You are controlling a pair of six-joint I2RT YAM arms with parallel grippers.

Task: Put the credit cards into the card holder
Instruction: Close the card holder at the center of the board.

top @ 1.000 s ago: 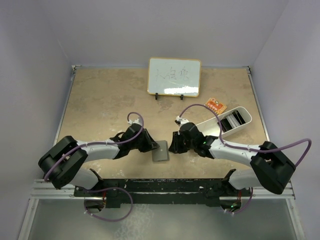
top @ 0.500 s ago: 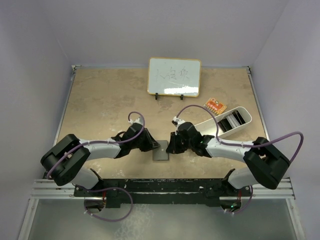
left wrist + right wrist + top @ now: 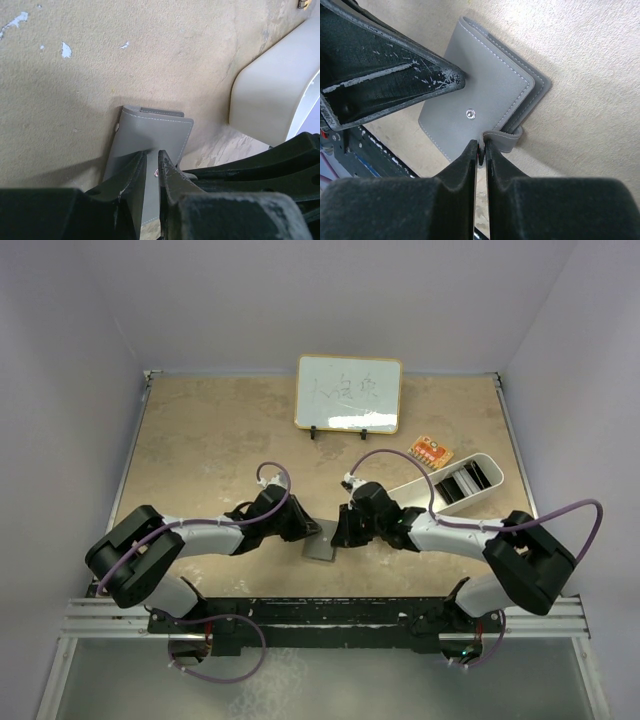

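The grey card holder (image 3: 320, 544) lies flat on the table between my two grippers. In the right wrist view the card holder (image 3: 485, 80) shows its snap button (image 3: 470, 114), and my right gripper (image 3: 480, 145) is shut on the end of its closing strap (image 3: 506, 140). My left gripper (image 3: 151, 153) has its jaws almost together, tips resting on the face of the card holder (image 3: 150, 130) with nothing between them. An orange credit card (image 3: 431, 451) lies far right, behind the white tray. In the top view my left gripper (image 3: 306, 531) and right gripper (image 3: 339, 534) flank the holder.
A white oblong tray (image 3: 425, 492) with dark items inside sits behind the right arm; its rounded end (image 3: 270, 100) shows in the left wrist view. A small whiteboard (image 3: 348, 392) stands at the back centre. Walls close in on three sides.
My right gripper has slid left to the card holder and closed on its strap. The left gripper has crept slightly toward the holder.
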